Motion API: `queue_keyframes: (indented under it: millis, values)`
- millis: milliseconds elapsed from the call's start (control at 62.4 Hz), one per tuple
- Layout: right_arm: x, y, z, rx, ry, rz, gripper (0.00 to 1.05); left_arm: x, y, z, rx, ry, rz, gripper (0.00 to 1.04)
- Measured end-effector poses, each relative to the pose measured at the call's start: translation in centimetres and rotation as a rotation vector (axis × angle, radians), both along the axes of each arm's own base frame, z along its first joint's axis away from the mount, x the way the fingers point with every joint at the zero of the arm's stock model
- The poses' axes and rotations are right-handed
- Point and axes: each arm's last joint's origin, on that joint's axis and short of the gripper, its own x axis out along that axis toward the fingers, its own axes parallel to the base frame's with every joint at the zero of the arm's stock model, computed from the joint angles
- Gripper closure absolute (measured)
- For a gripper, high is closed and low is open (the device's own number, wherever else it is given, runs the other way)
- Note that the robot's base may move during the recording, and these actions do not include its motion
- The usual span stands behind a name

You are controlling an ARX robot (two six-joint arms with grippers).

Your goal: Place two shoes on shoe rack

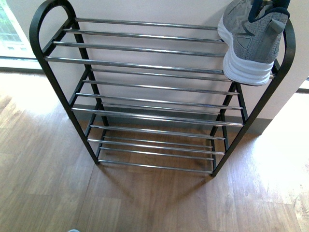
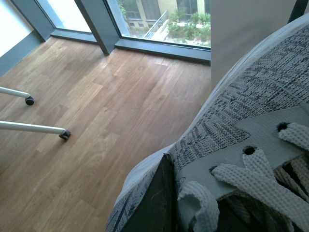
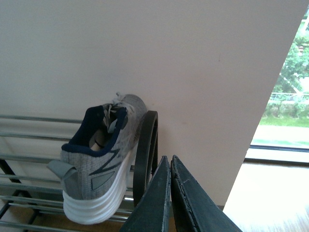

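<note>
Step two pending: first sneaker (image 1: 251, 41) at rack's (image 1: 145, 23) two o'clock; right tool (image 3: 170, 166) together, empty; left tool (image 2: 166, 169) seemingly clamps second sneaker (image 2: 251, 96), next set alongside

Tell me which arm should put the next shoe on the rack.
Left. A second sneaker fills its wrist view, pressed against the left gripper high above the floor, so it seems already held. The right gripper is shut and empty near the placed sneaker, and the shoe rack has free rods.
</note>
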Motion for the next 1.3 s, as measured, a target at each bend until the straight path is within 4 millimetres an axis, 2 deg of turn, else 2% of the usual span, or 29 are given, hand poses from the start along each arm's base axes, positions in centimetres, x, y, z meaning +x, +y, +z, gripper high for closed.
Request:
queue_keyframes:
  millis: [241,545,770,1299]
  values:
    - [-3.1,0.0,-1.5,0.000,-0.002,0.000,1.03,0.0,0.0,0.0,0.000,0.000,0.000,1.04]
    - [-5.3,0.0,-2.4,0.000,0.000,0.000,1.03,0.0,0.0,0.0,0.000,0.000,0.000,1.04]
    - [-6.5,0.0,-3.4,-0.001,-0.009,0.002,1.03,0.0,0.0,0.0,0.000,0.000,0.001,1.04]
    - [-8.4,0.0,-2.8,-0.001,-0.029,0.000,1.03,0.0,0.0,0.0,0.000,0.000,0.000,1.04]
